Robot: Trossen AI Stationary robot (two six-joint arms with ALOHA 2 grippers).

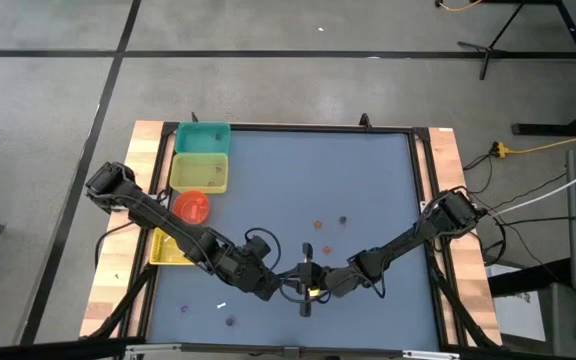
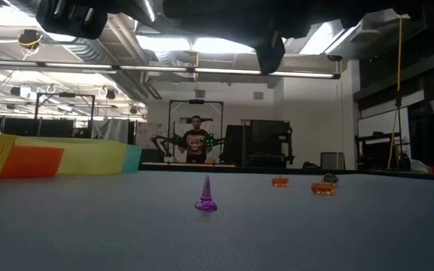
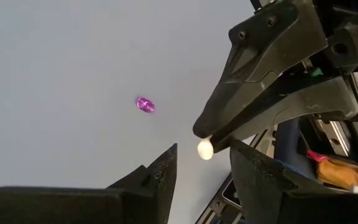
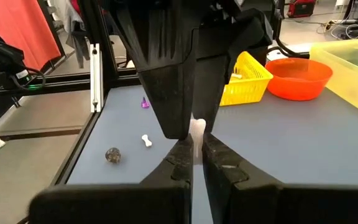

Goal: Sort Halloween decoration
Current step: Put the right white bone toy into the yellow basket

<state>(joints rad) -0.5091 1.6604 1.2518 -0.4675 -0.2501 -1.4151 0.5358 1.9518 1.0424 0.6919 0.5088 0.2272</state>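
Both arms meet near the front middle of the blue table [image 1: 368,180], nose to nose. The right gripper [image 4: 197,155] is clamped tight on a thin white stick [image 4: 197,134], pinching its lower end so the rest pokes up between the tips. The left gripper [image 3: 202,163] sits right in front of it with its fingers apart on either side of the stick's rounded end [image 3: 204,149], not squeezing it as far as I can see.

Rest of the trinkets are scattered around: a purple cone [image 2: 206,196] stands upright on the table, two little orange pieces [image 2: 280,181] sit farther back, and a small white bone-shaped bit [image 4: 146,141] lies near a dark round one [image 4: 112,155] toward the front left corner, with another purple piece [image 4: 144,103] just past them.

Along the left edge there's a teal bin [image 1: 202,137], a yellow bin [image 1: 200,172], a red bowl [image 1: 191,207] and a yellow basket [image 4: 247,78].

A person [image 2: 196,143] stands in the room way behind the table.
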